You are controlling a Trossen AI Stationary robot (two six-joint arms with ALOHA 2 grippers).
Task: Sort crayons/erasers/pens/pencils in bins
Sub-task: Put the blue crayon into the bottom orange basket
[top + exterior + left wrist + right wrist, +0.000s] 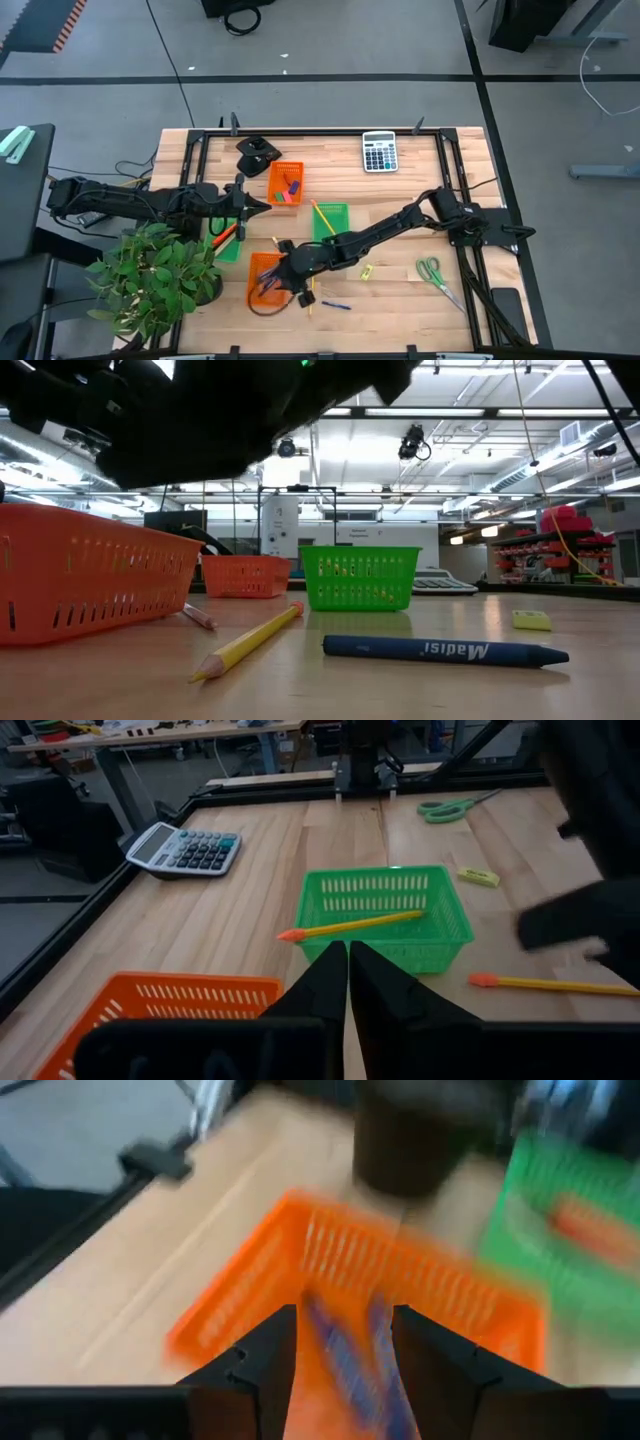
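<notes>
The right gripper [340,1345] hangs over the near orange bin [340,1270], fingers apart — dark pens [345,1360] lie inside. The left gripper [348,960] is closed and empty, before the green bin [385,915] — a pencil [350,927] rests across it.

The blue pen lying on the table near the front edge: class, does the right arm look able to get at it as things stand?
Probably yes. The right hand hangs open over the front orange bin, and the blue pen lies in the open beside it with only a pencil close by.
</notes>
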